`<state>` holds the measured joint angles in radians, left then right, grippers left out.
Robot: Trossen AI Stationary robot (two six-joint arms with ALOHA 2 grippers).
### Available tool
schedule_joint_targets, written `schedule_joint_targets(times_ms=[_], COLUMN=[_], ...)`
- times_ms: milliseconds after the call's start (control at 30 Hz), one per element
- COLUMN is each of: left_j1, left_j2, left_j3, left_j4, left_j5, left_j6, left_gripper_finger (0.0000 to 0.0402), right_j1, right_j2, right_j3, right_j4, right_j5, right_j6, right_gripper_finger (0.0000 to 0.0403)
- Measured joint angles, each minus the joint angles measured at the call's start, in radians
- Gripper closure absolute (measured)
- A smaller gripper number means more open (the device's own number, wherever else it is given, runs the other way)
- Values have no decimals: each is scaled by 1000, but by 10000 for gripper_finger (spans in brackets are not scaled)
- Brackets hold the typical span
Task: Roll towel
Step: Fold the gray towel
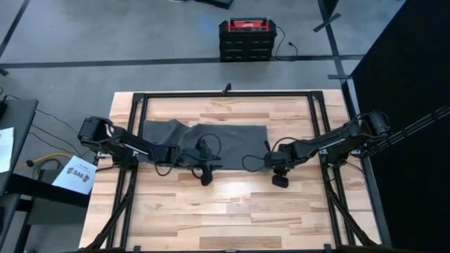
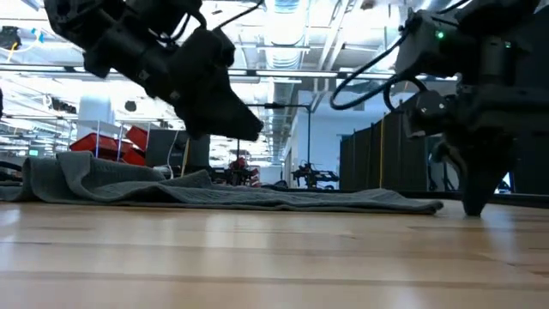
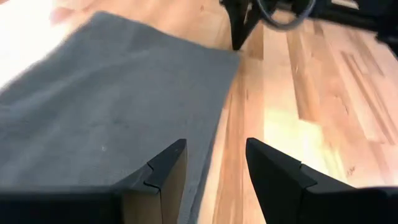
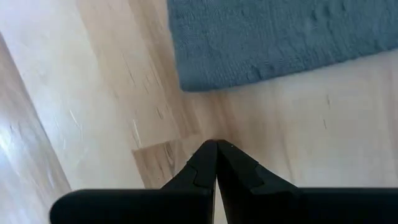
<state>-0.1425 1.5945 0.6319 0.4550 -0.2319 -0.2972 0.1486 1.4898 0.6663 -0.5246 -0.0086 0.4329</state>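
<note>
- The towel (image 1: 211, 137) lies spread across the far half of the wooden table (image 1: 232, 211), long side running left to right. Its left end is rumpled and raised in folds; the rest lies nearly flat.
- The left gripper (image 1: 206, 177) sits at the towel's near edge, about the middle of its length. In the left wrist view its fingers (image 3: 163, 174) are parted with a clear gap between them. One finger is over the cloth and the other over bare wood, straddling the towel's edge. Nothing is held between them.
- The right gripper (image 1: 280, 180) is near the towel's right end, on the near side, over bare wood. In the right wrist view its fingers (image 4: 202, 165) are pressed together, tip to tip, with nothing between them. The towel's corner (image 4: 186, 84) lies just ahead of the tips, apart from them.
</note>
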Motion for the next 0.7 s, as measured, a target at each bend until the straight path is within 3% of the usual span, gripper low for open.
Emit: schedule_joint_targets(times_ms=[333,700], left_j1=[0,1], left_j2=[186,358], left_j3=[90,263], left_j4=[21,-85], left_j5=[2,2], left_j6=[47,100], left_gripper_finger=[249,249], right_j1=[-70,-94], right_j2=[8,7], right_j3=[17,64], right_j4=[237,205], right_j5=[23,18], right_j6=[-148,-232], right_gripper_finger=[403,403])
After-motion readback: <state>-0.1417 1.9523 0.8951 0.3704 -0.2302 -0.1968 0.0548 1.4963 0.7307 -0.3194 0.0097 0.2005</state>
